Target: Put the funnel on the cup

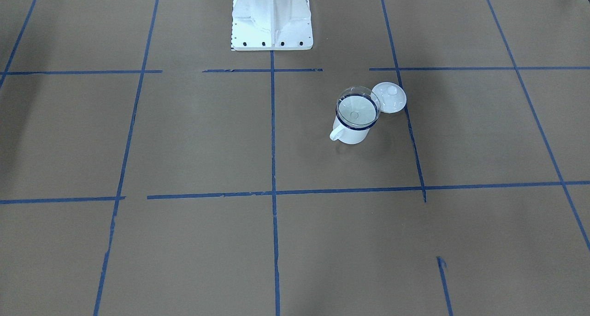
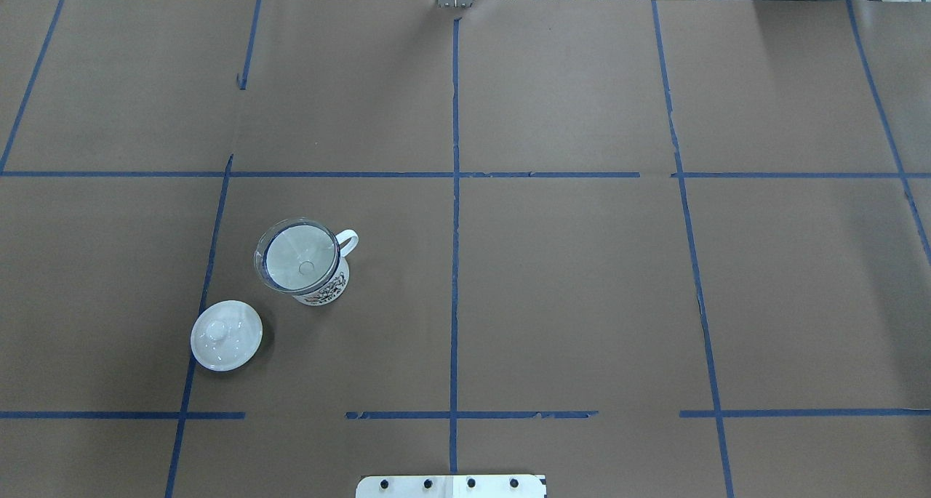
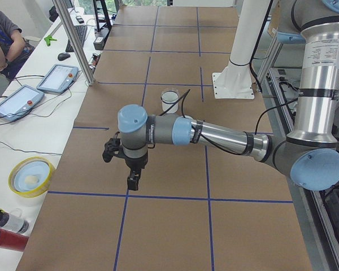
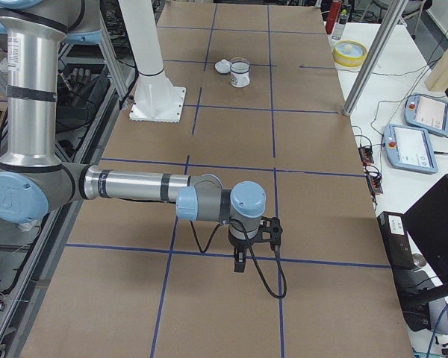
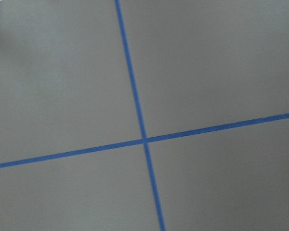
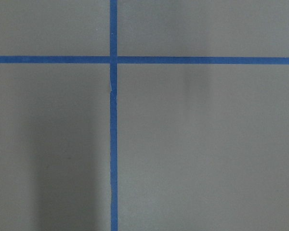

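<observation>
Both arms stretch out flat, left hand (image 3: 133, 182) and right hand (image 4: 240, 262) pointing down, far from the white blue-rimmed enamel mug (image 2: 325, 287); can't tell if they're open. Clear round funnel (image 2: 297, 258) sits upright in that mug, spout down.

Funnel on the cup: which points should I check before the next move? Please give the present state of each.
1. The funnel rests in the mouth of the cup: ok.
2. The cup stands upright: ok.
3. The lid lies apart from the cup: ok.
4. The left pincer is far from the cup: ok.
5. The right pincer is far from the cup: ok.
6. Pincers open or shut: cannot tell.
</observation>
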Motion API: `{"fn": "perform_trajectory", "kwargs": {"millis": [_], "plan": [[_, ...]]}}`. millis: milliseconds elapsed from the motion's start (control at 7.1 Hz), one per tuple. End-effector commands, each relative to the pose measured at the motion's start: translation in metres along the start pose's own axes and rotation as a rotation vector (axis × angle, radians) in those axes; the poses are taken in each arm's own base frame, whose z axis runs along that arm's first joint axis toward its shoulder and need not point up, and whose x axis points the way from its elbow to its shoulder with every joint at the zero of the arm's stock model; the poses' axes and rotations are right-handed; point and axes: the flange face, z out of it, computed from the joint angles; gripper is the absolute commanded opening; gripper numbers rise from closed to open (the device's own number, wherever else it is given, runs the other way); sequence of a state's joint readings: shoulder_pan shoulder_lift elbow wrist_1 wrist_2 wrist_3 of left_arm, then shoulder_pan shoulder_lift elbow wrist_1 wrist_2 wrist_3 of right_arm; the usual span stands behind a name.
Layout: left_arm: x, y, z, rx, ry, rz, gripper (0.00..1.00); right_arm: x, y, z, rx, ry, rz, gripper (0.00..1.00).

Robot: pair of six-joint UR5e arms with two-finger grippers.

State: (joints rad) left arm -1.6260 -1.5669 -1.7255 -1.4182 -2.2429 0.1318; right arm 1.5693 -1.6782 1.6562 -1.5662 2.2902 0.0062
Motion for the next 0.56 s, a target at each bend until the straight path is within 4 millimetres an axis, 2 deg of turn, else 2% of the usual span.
{"fn": "perform_trajectory", "kwargs": {"millis": [0, 141, 423], "plan": [[-0.021, 0.037, 0.036, 0.014, 0.181, -0.038, 1.0, 0.0, 0.0, 0.0, 0.0, 0.0, 0.0, 1.0], [-0.025, 0.054, 0.047, 0.005, 0.202, -0.044, 1.0, 0.0, 0.0, 0.0, -0.001, 0.0, 0.001, 1.0], [-0.022, 0.048, 0.038, 0.017, 0.17, -0.034, 1.0, 0.0, 0.0, 0.0, 0.0, 0.0, 0.0, 1.0]]}}
